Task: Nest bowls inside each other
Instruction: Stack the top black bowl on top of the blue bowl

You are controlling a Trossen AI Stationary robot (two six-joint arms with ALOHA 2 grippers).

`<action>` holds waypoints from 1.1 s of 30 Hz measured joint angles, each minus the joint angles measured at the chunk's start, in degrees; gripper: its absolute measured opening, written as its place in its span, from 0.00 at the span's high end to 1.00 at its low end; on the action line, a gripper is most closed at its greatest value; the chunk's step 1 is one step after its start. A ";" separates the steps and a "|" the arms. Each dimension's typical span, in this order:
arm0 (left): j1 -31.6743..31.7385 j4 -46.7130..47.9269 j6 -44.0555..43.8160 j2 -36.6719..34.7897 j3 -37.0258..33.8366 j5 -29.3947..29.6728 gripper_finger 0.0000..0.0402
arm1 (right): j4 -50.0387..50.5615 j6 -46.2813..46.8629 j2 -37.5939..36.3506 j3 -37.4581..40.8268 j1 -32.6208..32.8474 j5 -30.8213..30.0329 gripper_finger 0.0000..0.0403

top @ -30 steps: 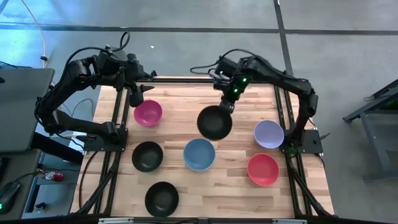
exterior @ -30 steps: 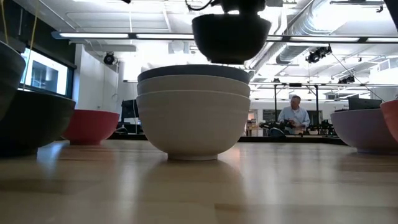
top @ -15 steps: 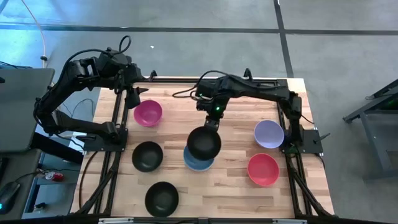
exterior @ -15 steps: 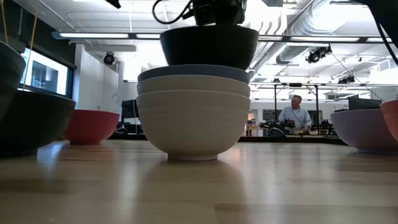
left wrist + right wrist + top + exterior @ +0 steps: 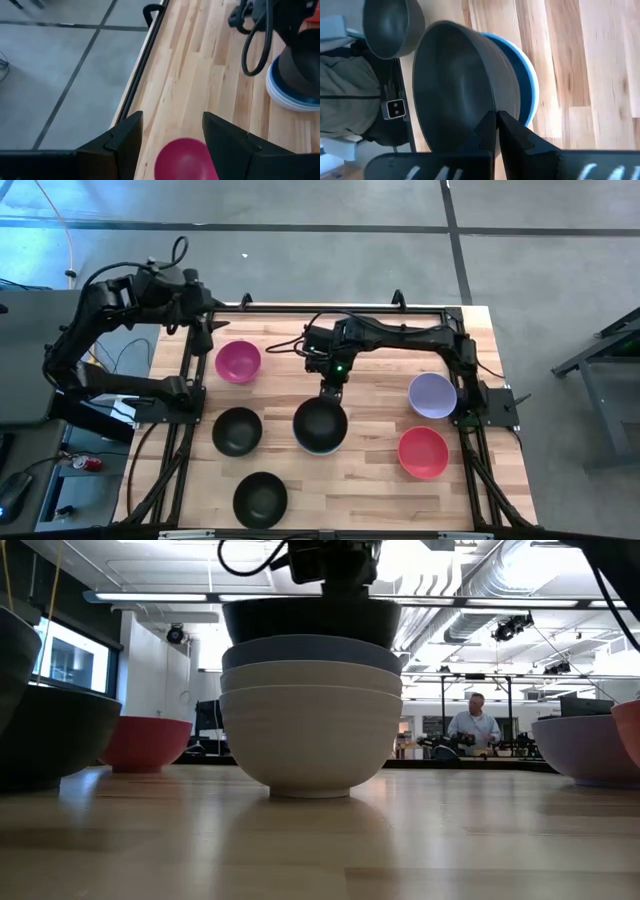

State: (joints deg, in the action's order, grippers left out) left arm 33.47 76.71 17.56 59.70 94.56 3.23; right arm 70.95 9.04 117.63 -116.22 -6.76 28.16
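My right gripper is shut on a black bowl, which sits sunk into the blue bowl on top of two stacked white bowls at the table's middle. The right wrist view shows the black bowl covering most of the blue one. My left gripper is open and hovers over the far left corner. The magenta bowl lies just beyond its fingers. All the other bowls stand apart on their bases. My right gripper pinches the black bowl's rim on its far side, one finger inside the bowl and one outside. The fingers come slanting down from the table's far side. The bowl's lower part is down inside the blue bowl.
A magenta bowl stands at far left, two black bowls at near left, and a lavender bowl and a red bowl at right. Bare wood lies between them. A person sits far behind the table.
My right gripper has carried the black bowl from the far middle toward the near edge and down. The bowl was hanging clear above the stack and now sits in the blue bowl. My left arm has drawn back a little toward the far left.
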 joint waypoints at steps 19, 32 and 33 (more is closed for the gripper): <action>-0.02 0.00 -0.02 -3.24 0.00 -0.17 0.51 | 0.62 -1.55 6.29 0.04 0.43 2.21 1.00; -0.02 0.02 0.04 -3.43 0.00 -0.40 0.51 | 0.27 -2.54 6.27 0.04 0.45 0.37 1.00; 0.00 0.04 0.02 -3.43 0.00 -0.42 0.51 | 0.27 -2.54 6.26 0.04 0.45 0.22 1.00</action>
State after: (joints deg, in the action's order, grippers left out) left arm 33.47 76.75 17.59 56.27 94.56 2.81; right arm 71.22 6.50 123.89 -116.18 -6.31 28.38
